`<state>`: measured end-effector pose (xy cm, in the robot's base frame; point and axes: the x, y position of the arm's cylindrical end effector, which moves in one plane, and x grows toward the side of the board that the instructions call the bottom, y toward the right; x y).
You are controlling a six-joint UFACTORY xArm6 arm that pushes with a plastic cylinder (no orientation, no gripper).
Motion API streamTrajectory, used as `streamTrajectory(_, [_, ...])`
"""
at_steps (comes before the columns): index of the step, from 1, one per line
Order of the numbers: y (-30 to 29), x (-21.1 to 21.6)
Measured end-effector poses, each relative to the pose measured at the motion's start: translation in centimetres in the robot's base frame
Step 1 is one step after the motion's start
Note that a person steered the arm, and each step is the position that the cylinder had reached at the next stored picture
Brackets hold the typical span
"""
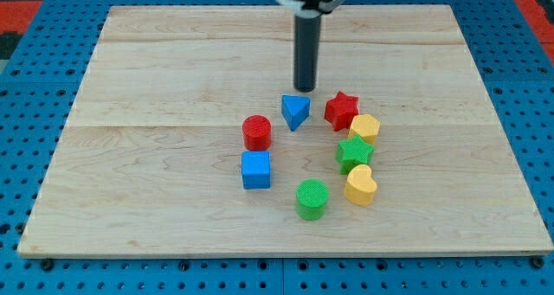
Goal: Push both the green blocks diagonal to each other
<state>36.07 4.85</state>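
Observation:
A green cylinder (312, 199) stands near the view's bottom centre of the wooden board (156, 61). A green star (354, 152) sits up and to its right, wedged between a yellow hexagon-like block (365, 127) above it and a yellow heart (360, 186) below it. My tip (305, 88) is at the end of the dark rod, just above the blue triangle (295, 112) and left of the red star (341, 111). The tip is well above both green blocks and touches neither.
A red cylinder (256, 132) and a blue cube (256, 169) stand left of the green cylinder. The blocks form a loose ring around the board's centre. A blue pegboard (35, 87) surrounds the board.

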Motion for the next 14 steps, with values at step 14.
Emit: streamTrajectory(14, [2.1, 17.5])
